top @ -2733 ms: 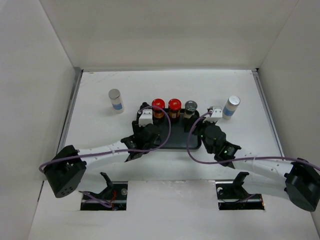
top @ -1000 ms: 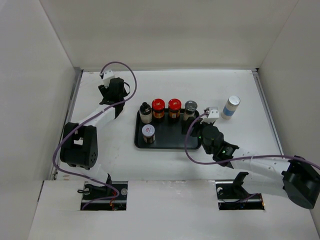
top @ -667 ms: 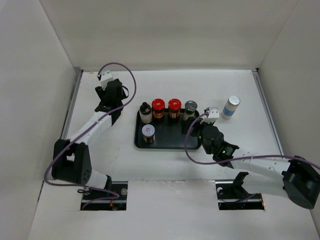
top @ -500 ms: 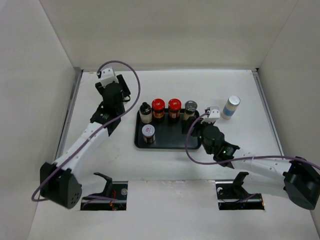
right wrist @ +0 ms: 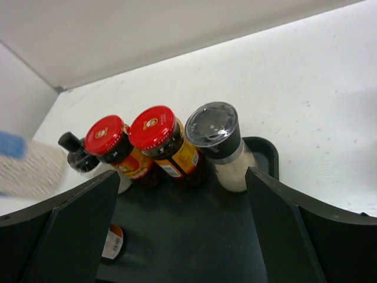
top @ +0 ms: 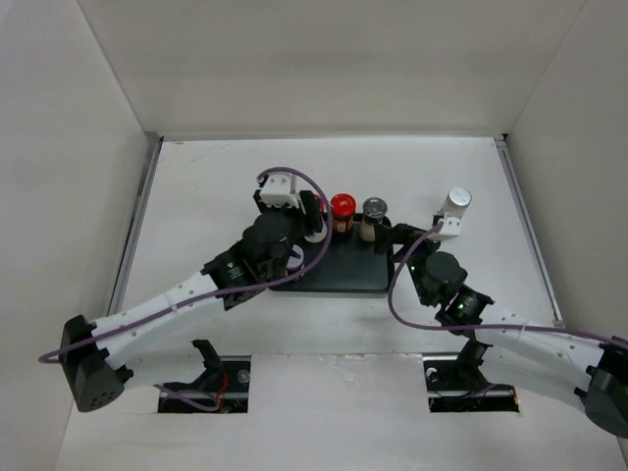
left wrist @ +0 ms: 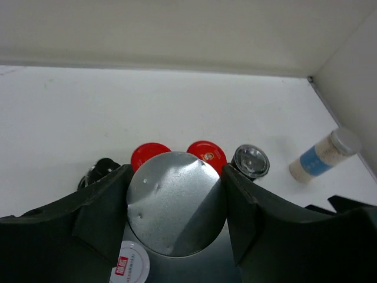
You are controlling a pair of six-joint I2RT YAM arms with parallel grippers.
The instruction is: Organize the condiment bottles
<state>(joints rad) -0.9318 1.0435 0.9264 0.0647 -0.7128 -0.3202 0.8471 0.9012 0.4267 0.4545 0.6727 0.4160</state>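
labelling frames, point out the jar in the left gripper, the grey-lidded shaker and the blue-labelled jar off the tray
silver-capped jar (left wrist: 175, 203), left wrist view, middle of its cap
grey-lidded shaker (right wrist: 212, 125), right wrist view, top of its lid
blue-labelled jar (left wrist: 313, 160), left wrist view, blue label

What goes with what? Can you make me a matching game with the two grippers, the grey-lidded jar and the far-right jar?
Things:
1. left gripper
2. right gripper
3. grey-lidded jar
4. far-right jar

States:
a. stands on the tray
b. open
c. on the table, off the tray
d. shut on a silver-capped jar

Pairs: 1-d, 2-b, 3-a, 4-c
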